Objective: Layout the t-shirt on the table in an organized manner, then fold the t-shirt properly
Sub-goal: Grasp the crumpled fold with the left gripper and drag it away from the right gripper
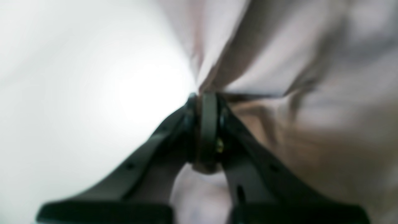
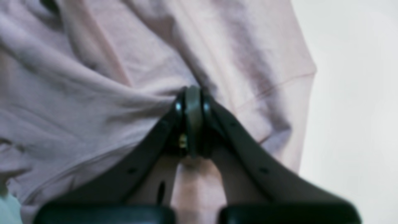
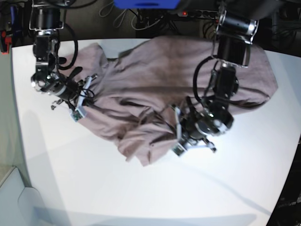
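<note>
While both arms work the cloth, the scene reads so:
Surroundings: black cables and a blue object (image 3: 146,4) along the far edge; a pale box (image 3: 11,190) at near left, off the table.
Obstruction: the left arm (image 3: 229,70) crosses over the shirt's right part.
Writing: none can be read.
Shirt: plain dusty mauve soft cotton t-shirt (image 3: 155,80), crumpled and bunched, spread across the far half of the large matte white table (image 3: 141,188).
Left gripper (image 1: 207,107): jaws clamped on a shirt fold at the near edge.
Right gripper (image 2: 192,104): jaws pinched on cloth near a hemmed sleeve, at the shirt's left.
</note>
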Robot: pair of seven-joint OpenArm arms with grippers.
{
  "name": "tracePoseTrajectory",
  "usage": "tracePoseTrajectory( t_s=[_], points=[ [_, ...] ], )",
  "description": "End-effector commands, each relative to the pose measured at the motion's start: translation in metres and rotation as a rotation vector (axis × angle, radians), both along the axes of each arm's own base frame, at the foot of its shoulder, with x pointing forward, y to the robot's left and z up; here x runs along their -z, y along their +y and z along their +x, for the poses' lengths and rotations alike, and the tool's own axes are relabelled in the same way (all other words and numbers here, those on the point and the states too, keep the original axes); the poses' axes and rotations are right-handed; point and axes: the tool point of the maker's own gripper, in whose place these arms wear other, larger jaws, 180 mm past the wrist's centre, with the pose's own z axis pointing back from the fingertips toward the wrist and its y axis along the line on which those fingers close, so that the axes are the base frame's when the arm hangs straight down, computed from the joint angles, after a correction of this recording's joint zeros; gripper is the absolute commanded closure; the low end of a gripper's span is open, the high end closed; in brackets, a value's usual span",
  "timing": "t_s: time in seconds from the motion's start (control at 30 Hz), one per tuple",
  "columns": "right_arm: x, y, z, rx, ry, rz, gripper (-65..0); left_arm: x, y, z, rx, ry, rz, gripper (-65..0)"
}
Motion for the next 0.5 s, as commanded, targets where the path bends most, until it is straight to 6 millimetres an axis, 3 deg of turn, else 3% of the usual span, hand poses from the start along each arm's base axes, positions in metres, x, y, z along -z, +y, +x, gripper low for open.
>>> tracePoseTrajectory(
  t_s=[0.0, 0.13, 0.23, 0.47],
  points=[
    [-0.001, -0.013, 0.001, 0.004, 0.008, -0.045, 0.0, -0.034, 0.01, 0.028, -0.042, -0.094, -0.034, -0.3],
    [0.0, -0.013, 0.0, 0.004, 0.01, -0.047, 0.0, -0.049, 0.049, 0.062, -0.163, -0.102, -0.071, -0.2],
    [0.001, -0.013, -0.002, 0.004, 0.014, -0.047, 0.0, -0.041, 0.074, 0.078, -0.238, -0.056, -0.105, -0.2],
    [0.006, -0.014, -0.009, 0.005, 0.031, -0.047, 0.0, -0.013, 0.068, 0.096, -0.255, -0.022, -0.231, -0.5]
  ],
)
